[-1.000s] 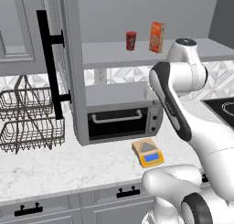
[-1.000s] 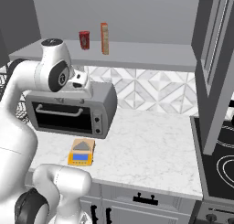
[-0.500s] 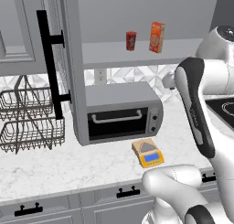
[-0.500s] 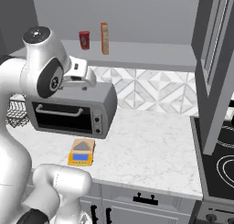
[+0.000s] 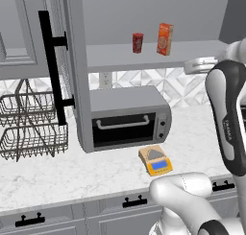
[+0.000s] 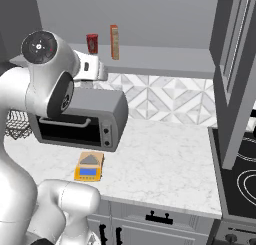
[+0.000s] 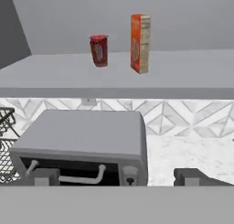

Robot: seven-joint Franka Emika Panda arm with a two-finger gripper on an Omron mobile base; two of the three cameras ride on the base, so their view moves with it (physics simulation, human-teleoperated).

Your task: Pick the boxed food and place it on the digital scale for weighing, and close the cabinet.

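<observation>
A red can [image 7: 98, 49] stands on the shelf [image 7: 183, 72] just left of the box [image 7: 140, 43], both ahead of and above the gripper [image 7: 116, 176]; the toaster oven [image 7: 87, 145] sits below it. The box is tall, orange-red, upright. Gripper jaws spread wide, holding nothing. Since a second ago the arm has swung up toward the shelf. The scale [image 5: 155, 160] lies on the counter [image 5: 72, 174] under the arm.

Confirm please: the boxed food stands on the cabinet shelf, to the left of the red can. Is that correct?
Not quite. The boxed food does stand on the cabinet shelf, but to the right of the red can, as the hand view and both base views show.
</observation>
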